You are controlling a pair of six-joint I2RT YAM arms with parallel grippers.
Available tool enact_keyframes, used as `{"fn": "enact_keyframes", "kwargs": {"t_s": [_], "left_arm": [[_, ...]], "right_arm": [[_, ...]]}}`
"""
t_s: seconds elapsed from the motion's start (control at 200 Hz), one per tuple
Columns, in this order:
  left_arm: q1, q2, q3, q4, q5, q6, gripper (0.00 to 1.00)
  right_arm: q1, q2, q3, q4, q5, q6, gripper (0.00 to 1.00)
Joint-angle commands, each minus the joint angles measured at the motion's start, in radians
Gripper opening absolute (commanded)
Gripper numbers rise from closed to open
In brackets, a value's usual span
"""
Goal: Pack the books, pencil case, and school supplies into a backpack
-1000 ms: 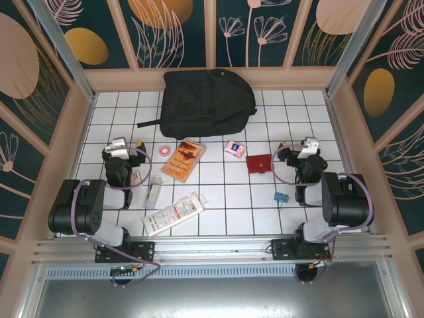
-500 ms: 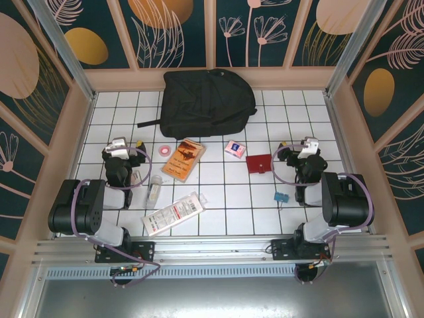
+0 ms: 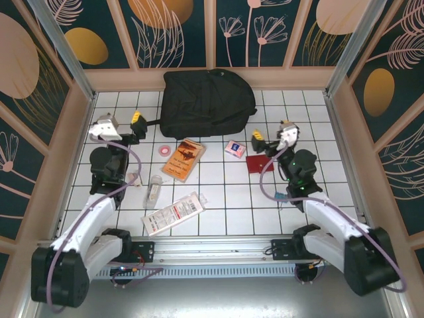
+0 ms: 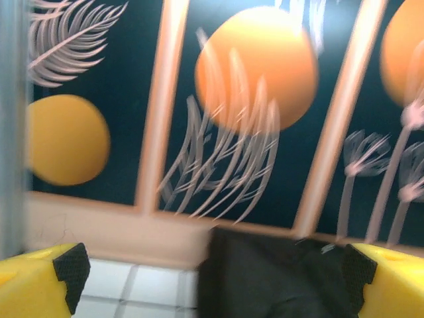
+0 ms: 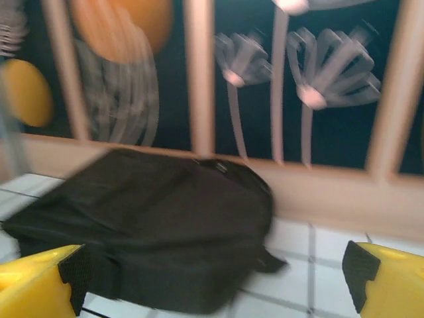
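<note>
**Q:** Where is the backpack in relation to the two grippers?

**A:** The black backpack (image 3: 209, 99) lies flat at the back of the white tiled table (image 3: 218, 199), against the far wall. The left gripper (image 3: 131, 122) is just off its left side, near a trailing strap. The right gripper (image 3: 268, 136) is near its right front corner. Neither touches it. Both pairs of yellow fingers are spread wide, with nothing between them.

**Q:** What do the wrist cameras show?

**A:** In the left wrist view the backpack (image 4: 278, 271) sits ahead, low in the frame, between the fingers (image 4: 40, 278) and closer to the one at the right edge. In the right wrist view the backpack (image 5: 146, 245) spreads across the lower left, and its near side runs toward the fingers (image 5: 36, 281) at that corner.

**Q:** Where are the smaller things?

**A:** The orange-brown book (image 3: 183, 159) lies just in front of the backpack, between the grippers. A pink tape roll (image 3: 165, 150) is just to its left and a pink box (image 3: 233, 148) is to its right. A clear tube (image 3: 154, 189) lies nearer the left arm.

**Q:** What is hard to make out?

**A:** Both wrist views are blurred, and the frame edges cut off the fingers. The left wrist view also crops the backpack's lower part. From above, the right arm partly hides a teal binder clip (image 3: 279, 197), and the right gripper overlaps the far edge of a flat red square (image 3: 259, 164).
</note>
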Motion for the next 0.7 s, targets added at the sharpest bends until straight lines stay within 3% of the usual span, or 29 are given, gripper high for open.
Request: {"fn": "enact_keyframes", "kwargs": {"t_s": [0.0,0.075,0.16,0.225,0.275,0.305,0.345,0.46,0.576,0.651,0.691], "left_arm": [[-0.049,-0.053,0.104,-0.315,0.133,-0.212,0.99],[-0.13,-0.074,0.192,-0.461,0.137,-0.158,0.99],[-0.169,-0.078,0.266,-0.595,0.106,-0.15,0.99],[-0.177,-0.074,0.323,-0.727,0.022,-0.256,0.99],[-0.177,-0.081,0.347,-0.811,-0.016,-0.333,0.99],[-0.177,-0.086,0.349,-0.842,-0.048,-0.363,0.99],[-0.177,-0.095,0.328,-0.834,-0.089,-0.382,0.99],[-0.175,-0.07,0.272,-0.789,-0.115,-0.431,0.99],[-0.176,0.103,0.405,-0.937,-0.031,-0.398,0.99],[-0.175,0.146,0.41,-0.94,0.007,-0.4,0.99],[-0.176,0.143,0.391,-0.916,0.027,-0.403,0.99]], "right_arm": [[0.204,-0.066,0.118,-0.235,0.139,-0.092,0.99],[0.3,-0.049,0.246,-0.4,0.181,-0.097,0.99],[0.333,0.011,0.393,-0.538,0.293,-0.008,0.99],[0.323,0.081,0.537,-0.687,0.465,0.191,0.99],[0.279,0.145,0.671,-0.883,0.515,0.365,0.99],[0.233,0.182,0.738,-0.972,0.471,0.412,0.99],[0.15,0.23,0.793,-1.02,0.316,0.426,0.99],[-0.047,0.31,0.807,-1.015,0.039,0.578,0.99],[-0.069,0.372,0.803,-0.981,0.0,0.537,0.99],[-0.075,0.437,0.829,-0.977,0.072,0.591,0.99],[-0.083,0.482,0.856,-0.97,0.042,0.557,0.99]]}}
